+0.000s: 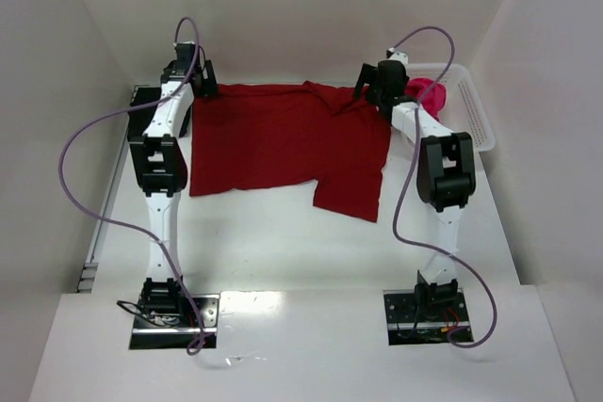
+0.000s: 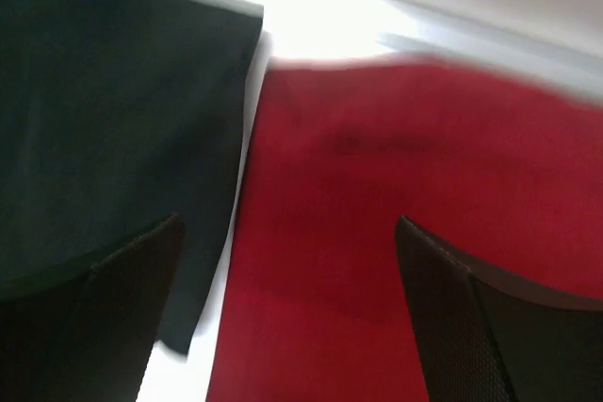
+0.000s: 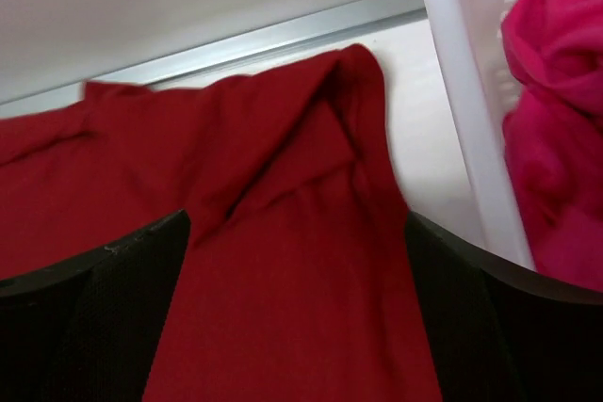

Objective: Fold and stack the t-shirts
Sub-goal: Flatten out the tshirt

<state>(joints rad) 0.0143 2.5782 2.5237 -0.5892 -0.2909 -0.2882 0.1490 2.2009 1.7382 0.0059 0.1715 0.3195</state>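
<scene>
Crimson shirt (image 1: 283,138) lies spread out near the table (image 1: 264,242) far edge. Left claw (image 1: 205,85) and right claw (image 1: 364,101) both hang over its far edge, spread wide, gripping nothing.

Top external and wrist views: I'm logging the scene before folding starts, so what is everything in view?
crimson t-shirt: one, dark red, spread across the table's far half.
pink t-shirt: one, magenta, bunched in the basket.
black t-shirt: one, black, far left, beside the crimson t-shirt.
basket: one, white lattice, table's far right.
table: one, white, under everything.
cables: two, purple, one looping down each side.
left arm: one, white-black, reaching far left.
right arm: one, white-black, reaching far right.
left gripper: one, black, open over the crimson t-shirt's left edge.
right gripper: one, black, open over crimson cloth beside the basket.
</scene>
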